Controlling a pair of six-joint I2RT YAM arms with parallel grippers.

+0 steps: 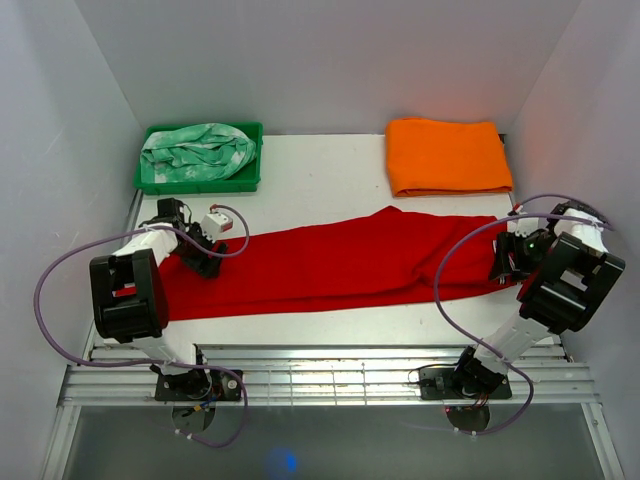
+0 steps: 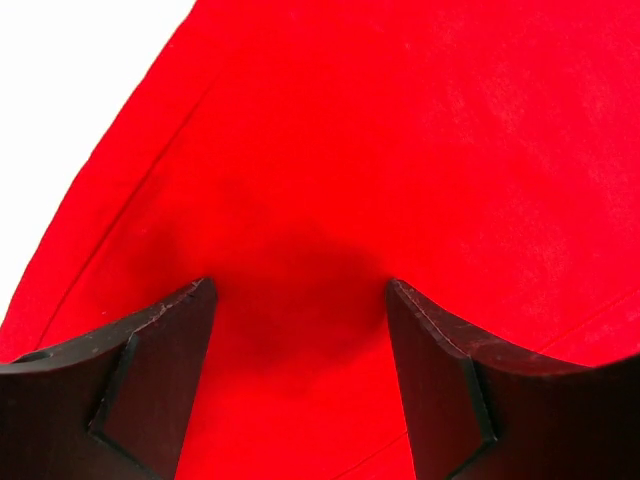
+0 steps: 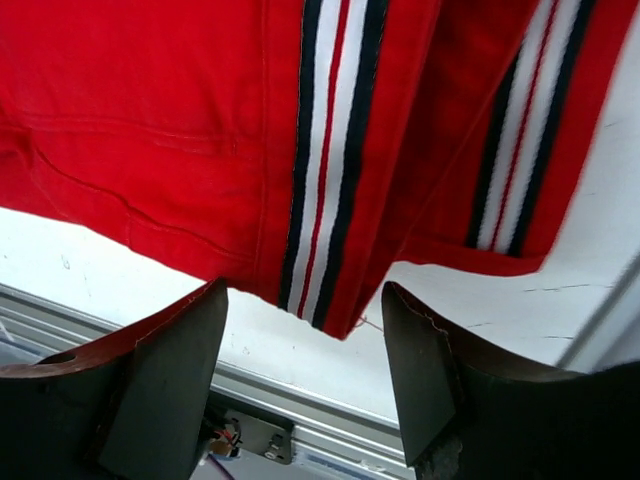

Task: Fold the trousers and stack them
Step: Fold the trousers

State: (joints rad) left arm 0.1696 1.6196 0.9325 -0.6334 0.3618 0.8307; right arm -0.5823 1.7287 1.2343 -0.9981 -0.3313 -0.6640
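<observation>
The red trousers (image 1: 340, 258) lie flat and stretched out across the white table (image 1: 320, 170), from the left arm to the right arm. My left gripper (image 1: 205, 255) is down on their left end. In the left wrist view its jaws (image 2: 300, 300) stand open with plain red cloth (image 2: 400, 130) filling the space beneath them. My right gripper (image 1: 505, 262) is at their right end. Its jaws (image 3: 305, 300) stand open, and the trousers' edge with a navy, white and red stripe (image 3: 325, 180) hangs just above the gap between the fingers.
A green tray (image 1: 195, 186) at the back left holds a mint green and white cloth (image 1: 197, 150). A folded orange cloth (image 1: 447, 156) lies at the back right. An aluminium rail (image 1: 330, 375) runs along the near edge. White walls close in on three sides.
</observation>
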